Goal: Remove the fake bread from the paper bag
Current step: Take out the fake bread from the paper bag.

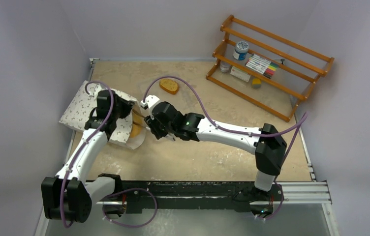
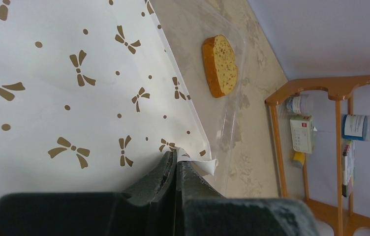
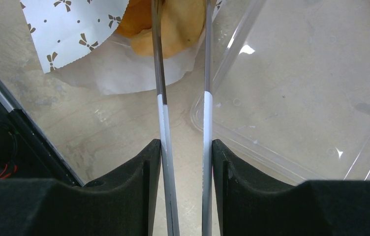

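Note:
The white paper bag [image 1: 80, 104] with small dark bow marks lies at the left, its mouth facing right. My left gripper [image 1: 125, 104] is shut on the bag's upper mouth edge [image 2: 193, 156]. My right gripper [image 1: 152, 127] holds metal tongs [image 3: 161, 98], whose two arms reach into the bag mouth on either side of a tan pastry [image 3: 180, 22]. A golden-orange pastry [image 3: 136, 17] lies beside it in the mouth [image 1: 136, 130]. A brown bread slice [image 1: 169, 85] lies on the clear plastic tray, also in the left wrist view [image 2: 220, 64].
The clear plastic tray [image 3: 296, 98] lies right of the bag mouth, under my right arm. A wooden rack [image 1: 271, 64] with a jar, markers and small boxes stands at the back right. The black rail [image 1: 198, 189] runs along the near edge.

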### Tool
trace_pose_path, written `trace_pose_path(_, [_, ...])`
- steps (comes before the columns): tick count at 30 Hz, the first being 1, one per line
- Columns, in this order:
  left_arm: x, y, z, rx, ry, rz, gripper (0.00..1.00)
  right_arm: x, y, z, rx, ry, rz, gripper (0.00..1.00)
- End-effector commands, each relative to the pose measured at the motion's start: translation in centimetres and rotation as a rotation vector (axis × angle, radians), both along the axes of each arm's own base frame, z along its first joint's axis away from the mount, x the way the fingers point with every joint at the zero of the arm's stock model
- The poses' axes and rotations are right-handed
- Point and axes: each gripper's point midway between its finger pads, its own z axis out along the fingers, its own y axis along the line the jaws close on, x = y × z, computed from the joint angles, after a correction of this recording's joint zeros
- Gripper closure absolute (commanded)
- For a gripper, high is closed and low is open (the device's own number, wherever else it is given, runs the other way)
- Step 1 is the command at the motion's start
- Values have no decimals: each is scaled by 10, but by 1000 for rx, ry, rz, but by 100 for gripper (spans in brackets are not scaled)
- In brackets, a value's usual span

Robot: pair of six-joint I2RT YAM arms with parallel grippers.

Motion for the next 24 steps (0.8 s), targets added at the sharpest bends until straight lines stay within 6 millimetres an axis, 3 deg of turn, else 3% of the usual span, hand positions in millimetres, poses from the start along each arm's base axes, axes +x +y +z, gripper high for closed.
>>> trace_pose_path(1, [5,-5,29,-27,-102,-27,100,3,18,34,98,-29,38,57])
trace_pose_path(8, [4,-5,31,-29,-108,-27,100,-8,19,35,117,19,72,57])
trace_pose_path(18, [1,-5,31,-34,-113,-24,100,-15,15,16,74,67,81,58])
trace_pose_path(24, [0,-4,32,-36,-115,-17,100,-16,9,13,57,74,65,91])
